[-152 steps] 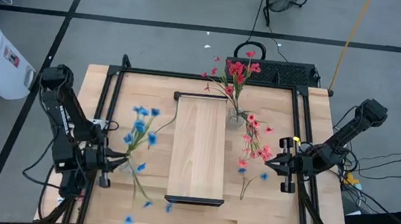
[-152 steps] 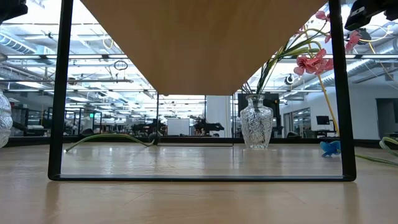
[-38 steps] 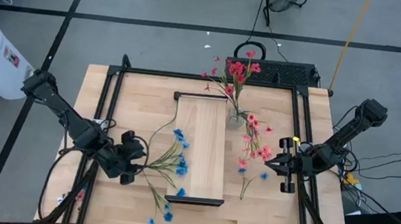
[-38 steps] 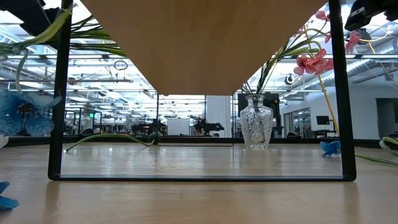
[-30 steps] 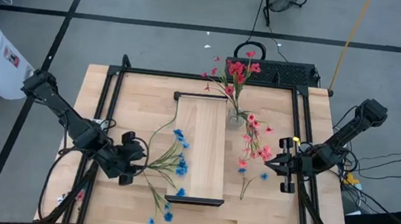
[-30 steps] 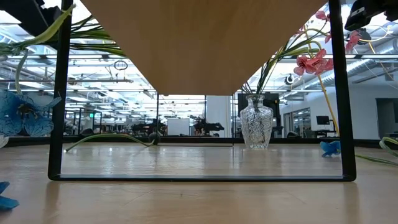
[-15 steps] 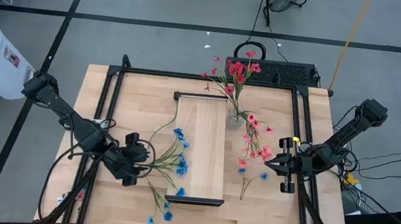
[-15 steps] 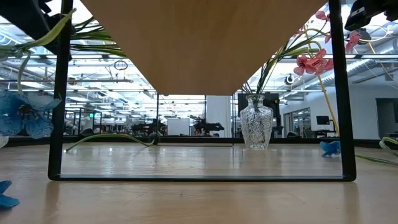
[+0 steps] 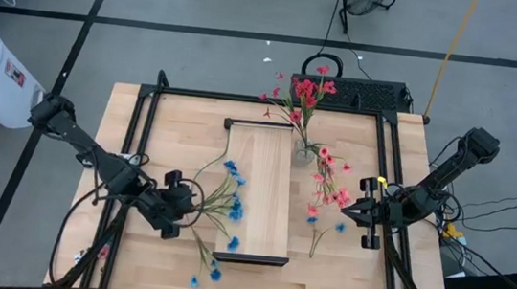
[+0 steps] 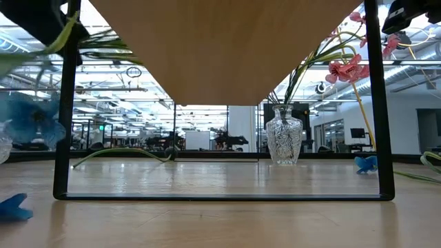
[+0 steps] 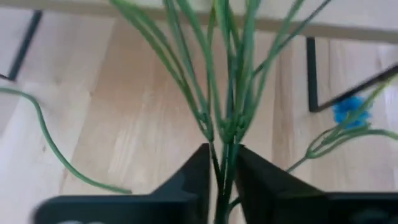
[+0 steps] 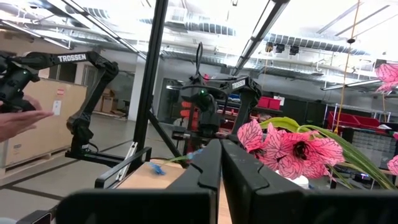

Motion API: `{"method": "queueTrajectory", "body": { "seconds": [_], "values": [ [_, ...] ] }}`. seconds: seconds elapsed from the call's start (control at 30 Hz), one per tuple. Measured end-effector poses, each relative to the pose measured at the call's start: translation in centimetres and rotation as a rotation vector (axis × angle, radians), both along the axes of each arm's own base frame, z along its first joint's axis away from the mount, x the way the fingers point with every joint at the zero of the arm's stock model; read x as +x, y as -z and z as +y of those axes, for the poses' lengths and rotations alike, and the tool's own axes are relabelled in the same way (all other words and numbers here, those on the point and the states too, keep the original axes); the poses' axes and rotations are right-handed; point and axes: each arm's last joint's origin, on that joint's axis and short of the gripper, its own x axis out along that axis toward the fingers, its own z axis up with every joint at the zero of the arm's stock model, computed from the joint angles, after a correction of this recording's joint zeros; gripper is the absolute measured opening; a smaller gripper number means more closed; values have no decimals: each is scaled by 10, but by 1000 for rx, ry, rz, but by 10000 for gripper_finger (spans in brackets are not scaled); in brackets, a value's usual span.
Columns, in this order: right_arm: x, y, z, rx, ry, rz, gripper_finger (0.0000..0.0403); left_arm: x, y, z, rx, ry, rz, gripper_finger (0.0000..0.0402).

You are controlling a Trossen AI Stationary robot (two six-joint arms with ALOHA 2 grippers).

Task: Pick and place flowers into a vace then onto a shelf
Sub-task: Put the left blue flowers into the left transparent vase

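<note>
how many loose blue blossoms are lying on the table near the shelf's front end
2 that I can see: one blue blossom and another beside it, on the table right of the shelf's front corner. Others may be hidden.

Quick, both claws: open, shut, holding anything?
Left claw: shut on the blue flowers' stems.
Right claw: shut, empty.

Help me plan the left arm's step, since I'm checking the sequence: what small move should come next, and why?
Probably lift the blue spray and carry it toward the glass vase. The left tool is shut on its green stems, its blossoms lie over the shelf's left edge, and the vase beside the shelf's far right corner holds only red flowers. The right tool waits shut at the table's right.
</note>
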Motion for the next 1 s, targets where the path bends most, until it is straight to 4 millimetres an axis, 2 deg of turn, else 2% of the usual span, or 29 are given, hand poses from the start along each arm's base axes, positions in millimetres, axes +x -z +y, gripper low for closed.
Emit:
{"method": "queueTrajectory", "body": {
  "seconds": [0.1, 0.53, 0.9, 1.0],
  "values": [
    [0, 0, 0, -1, 0, 1, 9, 0, -1, 0, 30, -10, -25, 14],
    [0, 0, 0, -2, 0, 2, 8, -15, -5, -18, 143, -127, -199, 9],
    [0, 0, 0, -2, 0, 2, 9, -47, -8, -42, 176, -241, -434, 9],
    [0, 0, 0, -2, 0, 2, 8, -56, -3, -46, 194, -250, -506, 12]
  ]
}}
